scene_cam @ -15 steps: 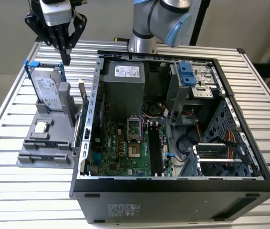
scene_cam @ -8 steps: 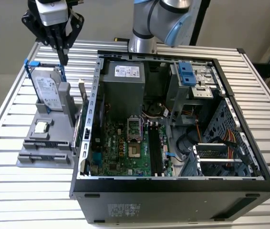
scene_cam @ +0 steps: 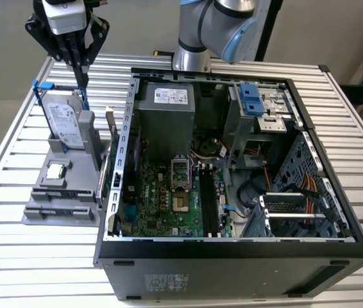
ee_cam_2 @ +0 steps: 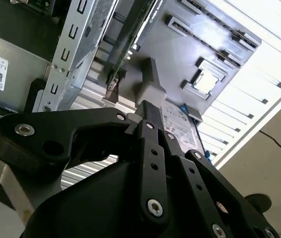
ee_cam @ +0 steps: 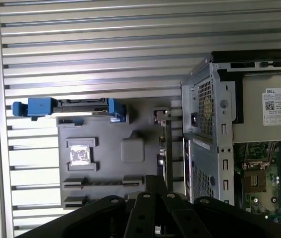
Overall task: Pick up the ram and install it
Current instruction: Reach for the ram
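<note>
A slatted metal worktop (scene_cam: 11,192) carries an open computer case (scene_cam: 233,256) and, beside it toward the exterior view's left edge of the worktop, a grey fixture (scene_cam: 59,206) holding loose parts. The task looks barely begun. The long black memory slots (scene_cam: 208,202) on the green motherboard (scene_cam: 159,199) appear empty, and nothing is gripped. The gripper (scene_cam: 82,78) hangs in the air with its two black fingers pressed together on nothing, pointing down above the silver hard drive (scene_cam: 63,122) that stands in a blue bracket at the far end of the fixture. What appears to be the ram (scene_cam: 103,168) sits in the slotted holders at the near end of the fixture. In the first wrist view it shows as a thin strip (ee_cam: 167,148) in the holders on the fixture, left of the fingertips. In the second wrist view it is a dark sliver (ee_cam_2: 130,44) past the gripper (ee_cam_2: 148,106). The ram sits lower than the gripper and off toward the near end of the fixture, clearly apart from it and untouched.
</note>
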Controlling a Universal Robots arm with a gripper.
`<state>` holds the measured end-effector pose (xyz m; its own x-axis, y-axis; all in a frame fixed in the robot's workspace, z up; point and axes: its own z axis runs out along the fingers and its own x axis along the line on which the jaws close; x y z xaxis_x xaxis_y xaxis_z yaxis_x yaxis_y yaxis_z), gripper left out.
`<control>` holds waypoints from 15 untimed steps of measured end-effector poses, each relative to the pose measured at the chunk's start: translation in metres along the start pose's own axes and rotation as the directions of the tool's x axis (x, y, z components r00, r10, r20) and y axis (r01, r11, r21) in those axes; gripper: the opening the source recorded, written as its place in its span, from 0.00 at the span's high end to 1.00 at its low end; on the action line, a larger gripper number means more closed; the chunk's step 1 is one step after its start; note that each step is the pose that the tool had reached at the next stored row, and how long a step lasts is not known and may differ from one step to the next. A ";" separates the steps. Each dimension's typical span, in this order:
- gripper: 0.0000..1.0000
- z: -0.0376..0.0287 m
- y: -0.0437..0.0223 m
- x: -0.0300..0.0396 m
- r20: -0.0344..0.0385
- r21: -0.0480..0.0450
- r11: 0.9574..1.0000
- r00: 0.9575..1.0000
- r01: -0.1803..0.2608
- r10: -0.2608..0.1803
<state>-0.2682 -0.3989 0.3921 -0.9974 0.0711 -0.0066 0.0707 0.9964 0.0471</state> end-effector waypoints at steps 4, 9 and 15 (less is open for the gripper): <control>1.00 0.0001 -0.0002 0.0032 0.000 0.000 1.000 1.000 0.000 0.000; 1.00 0.0001 -0.0005 0.0070 0.000 0.000 1.000 1.000 0.000 0.000; 1.00 0.0001 -0.0008 0.0114 0.000 0.000 1.000 1.000 0.000 0.000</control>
<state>-0.2796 -0.3989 0.3919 -0.9974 0.0712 -0.0063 0.0708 0.9964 0.0471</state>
